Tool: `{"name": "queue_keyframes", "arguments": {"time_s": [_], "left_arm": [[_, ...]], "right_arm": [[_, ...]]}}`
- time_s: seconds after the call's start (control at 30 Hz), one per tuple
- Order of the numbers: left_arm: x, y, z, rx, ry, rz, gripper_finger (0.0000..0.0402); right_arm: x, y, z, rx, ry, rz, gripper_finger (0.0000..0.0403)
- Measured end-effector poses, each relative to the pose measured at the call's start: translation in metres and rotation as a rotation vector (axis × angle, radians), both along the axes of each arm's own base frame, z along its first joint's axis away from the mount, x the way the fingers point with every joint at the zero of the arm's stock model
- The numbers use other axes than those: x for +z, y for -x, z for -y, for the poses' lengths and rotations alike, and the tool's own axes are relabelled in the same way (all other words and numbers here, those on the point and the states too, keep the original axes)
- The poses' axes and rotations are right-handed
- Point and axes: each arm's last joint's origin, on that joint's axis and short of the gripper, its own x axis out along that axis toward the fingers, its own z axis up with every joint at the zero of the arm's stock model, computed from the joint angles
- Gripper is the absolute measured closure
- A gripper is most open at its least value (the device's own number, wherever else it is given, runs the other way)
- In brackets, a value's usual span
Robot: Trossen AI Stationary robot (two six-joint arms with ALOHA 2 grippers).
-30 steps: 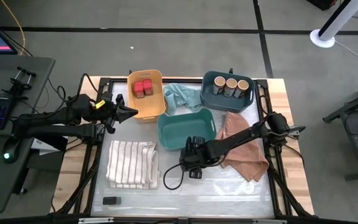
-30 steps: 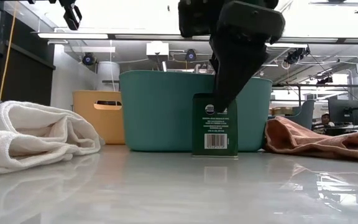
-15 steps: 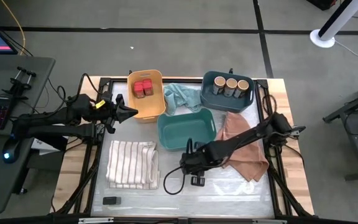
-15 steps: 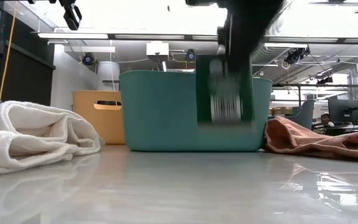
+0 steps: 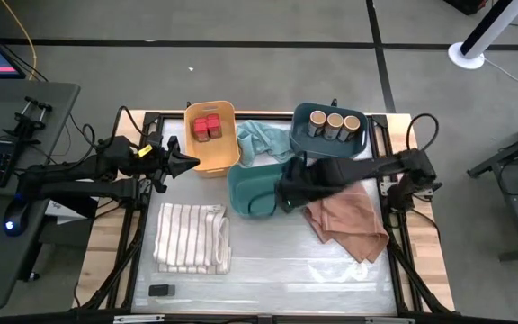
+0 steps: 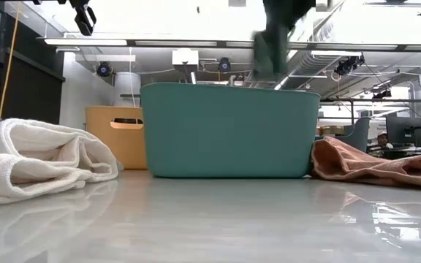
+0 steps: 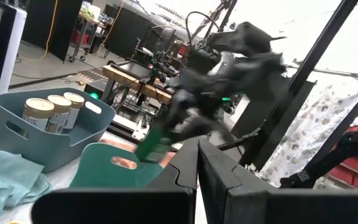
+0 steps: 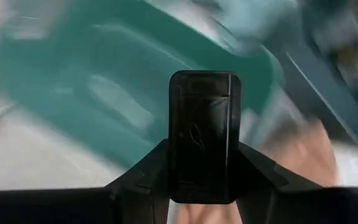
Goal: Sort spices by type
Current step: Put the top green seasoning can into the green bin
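Note:
My right gripper (image 5: 288, 196) is shut on a flat dark green-and-black spice tin (image 7: 154, 147), above the near right part of the teal bin (image 5: 257, 187). In the low view the tin (image 6: 269, 45) hangs higher than the bin's rim. Red-topped jars (image 5: 207, 126) stand in the orange bin (image 5: 210, 158). Tan-lidded round jars (image 5: 333, 123) stand in the blue-grey bin (image 5: 329, 144). Another flat black tin (image 5: 160, 290) lies on the table near the front left. My left gripper (image 5: 193, 163) is shut and level beside the orange bin. My right gripper pinches the tin by its two broad sides (image 8: 175, 155) between its two fingers (image 8: 146, 173). The tin's narrow dark end faces the wrist camera. The fingers slant down from above. The tin hangs tilted below them, lifted clear of the table and the bin.
A striped white cloth (image 5: 192, 237) lies at the front left. A brown cloth (image 5: 351, 218) is right of the teal bin. A pale teal cloth (image 5: 261, 139) lies between the far bins. Bare tabletop (image 5: 295, 270) runs along the near edge.
The tin stood upright on the table in front of the teal bin with my right gripper at its top. The gripper has risen with it, gone toward the far edge and rolled its wrist. The tin is now lifted clear over the bin.

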Motion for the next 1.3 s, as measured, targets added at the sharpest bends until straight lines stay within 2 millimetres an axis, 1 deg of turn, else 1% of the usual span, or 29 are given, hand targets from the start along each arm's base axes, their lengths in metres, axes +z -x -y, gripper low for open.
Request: {"name": "queue_keyframes", "arguments": {"time_s": [0.1, 0.2, 0.3, 0.4, 0.5, 0.63, 0.7, 0.8, 0.93, 1.3], "left_arm": [[0.0, 0.0, 0.0, 0.0, 0.0, 0.0, 0.0402], [0.0, 0.0, 0.0, 0.0, 0.001, 0.0, 0.0401], [0.0, 0.0, 0.0, 0.0, 0.008, 0.001, 0.0402], [0.0, 0.0, 0.0, 0.001, 0.009, 0.001, 0.0402], [0.0, 0.0, 0.0, 0.001, 0.008, 0.001, 0.0402], [0.0, 0.0, 0.0, 0.002, 0.008, 0.0, 0.0402], [0.0, 0.0, 0.0, 0.002, 0.008, 0.001, 0.0402], [0.0, 0.0, 0.0, 0.003, 0.008, 0.001, 0.0402], [0.0, 0.0, 0.0, 0.004, 0.009, 0.001, 0.0402], [0.0, 0.0, 0.0, 0.004, 0.017, 0.001, 0.0402]], "right_arm": [[-0.02, 0.0, 0.029, -0.168, -0.036, -0.065, 0.0277], [-0.04, -0.01, 0.055, -0.262, -0.108, -0.013, 0.0277], [-0.059, -0.019, 0.073, -0.282, -0.183, 0.044, 0.0277], [-0.078, -0.018, 0.084, -0.355, -0.224, 0.043, 0.0277], [-0.095, -0.013, 0.087, -0.426, -0.232, 0.021, 0.0277], [-0.113, -0.011, 0.086, -0.495, -0.244, 0.042, 0.0277], [-0.12, -0.012, 0.086, -0.51, -0.245, 0.064, 0.0277], [-0.126, -0.01, 0.086, -0.527, -0.231, 0.074, 0.0261], [-0.129, -0.01, 0.088, -0.532, -0.206, 0.086, 0.0249], [-0.129, -0.01, 0.09, -0.538, -0.163, 0.093, 0.0246]]}}
